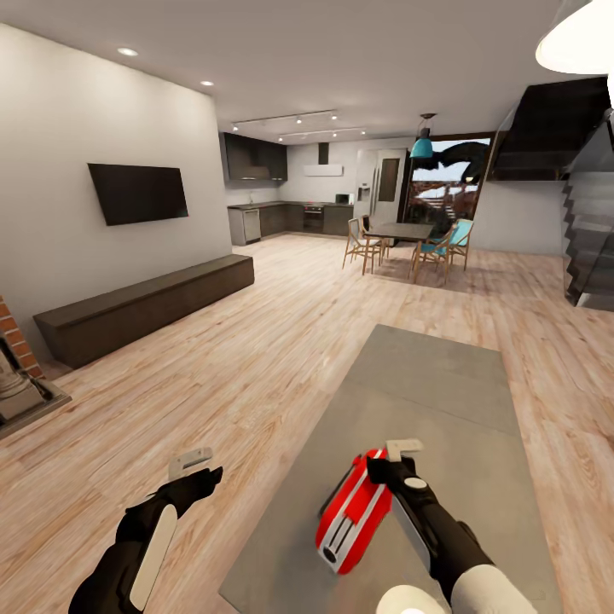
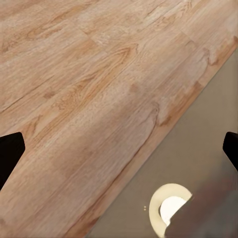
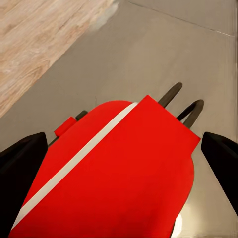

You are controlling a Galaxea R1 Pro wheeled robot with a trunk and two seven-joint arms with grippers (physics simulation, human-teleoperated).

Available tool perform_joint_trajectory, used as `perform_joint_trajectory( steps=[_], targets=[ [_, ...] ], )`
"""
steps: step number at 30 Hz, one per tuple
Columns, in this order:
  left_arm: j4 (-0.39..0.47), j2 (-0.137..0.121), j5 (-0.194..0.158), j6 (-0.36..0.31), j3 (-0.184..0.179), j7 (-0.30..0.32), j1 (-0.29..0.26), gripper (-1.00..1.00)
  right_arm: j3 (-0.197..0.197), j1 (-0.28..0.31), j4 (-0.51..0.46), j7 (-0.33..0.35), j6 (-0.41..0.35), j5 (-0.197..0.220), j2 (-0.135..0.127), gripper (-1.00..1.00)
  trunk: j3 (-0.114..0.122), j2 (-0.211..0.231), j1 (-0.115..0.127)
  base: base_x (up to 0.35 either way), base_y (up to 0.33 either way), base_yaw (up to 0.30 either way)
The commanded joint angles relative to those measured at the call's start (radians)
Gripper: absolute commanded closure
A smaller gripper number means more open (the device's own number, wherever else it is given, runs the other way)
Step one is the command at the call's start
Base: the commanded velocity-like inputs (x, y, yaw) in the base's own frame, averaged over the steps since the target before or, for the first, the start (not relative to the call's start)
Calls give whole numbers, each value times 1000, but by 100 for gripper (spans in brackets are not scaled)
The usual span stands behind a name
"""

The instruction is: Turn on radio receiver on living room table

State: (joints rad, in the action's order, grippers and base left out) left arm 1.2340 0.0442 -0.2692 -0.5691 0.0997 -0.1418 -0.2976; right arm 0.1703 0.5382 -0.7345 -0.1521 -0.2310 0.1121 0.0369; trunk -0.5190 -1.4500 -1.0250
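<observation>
**Right hand holding the radio, switch not yet pressed**

The small glossy red radio receiver with a white band is held in the right hand above the near end of the low surface with the flat matte grey top, tilted, its white end panel toward the robot. The step in hand looks like the reach for its control. The right hand sits at the radio's far upper edge; from the right wrist view its 2 dark fingers stand spread either side of the red body, gripping it. Next, I judge, 1 fingertip must come down on the switch, wherever it sits; I cannot make it out. The left hand hovers over the wood floor left of the surface, fingers apart and idle.
</observation>
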Motion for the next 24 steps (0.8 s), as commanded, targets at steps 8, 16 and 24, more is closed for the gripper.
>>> perform_joint_trajectory(
  steps=[8, 16, 24],
  targets=[
    [-1, 1, 1, 1, 0, 1, 0, -100, -18, 0, -3, 0, -5, 1, 0, 100, 0, 0, 0, -83, 49, 0],
    [-1, 0, 1, 1, 0, 1, 0, -100, -19, 0, -3, 0, -5, 1, 0, 100, 0, 0, 0, -248, 205, 0],
    [-1, 0, 3, 1, 0, 1, 0, -100, -19, 0, -2, 0, -4, 1, 0, 100, 0, 0, 0, -254, 232, 0]
  ],
)
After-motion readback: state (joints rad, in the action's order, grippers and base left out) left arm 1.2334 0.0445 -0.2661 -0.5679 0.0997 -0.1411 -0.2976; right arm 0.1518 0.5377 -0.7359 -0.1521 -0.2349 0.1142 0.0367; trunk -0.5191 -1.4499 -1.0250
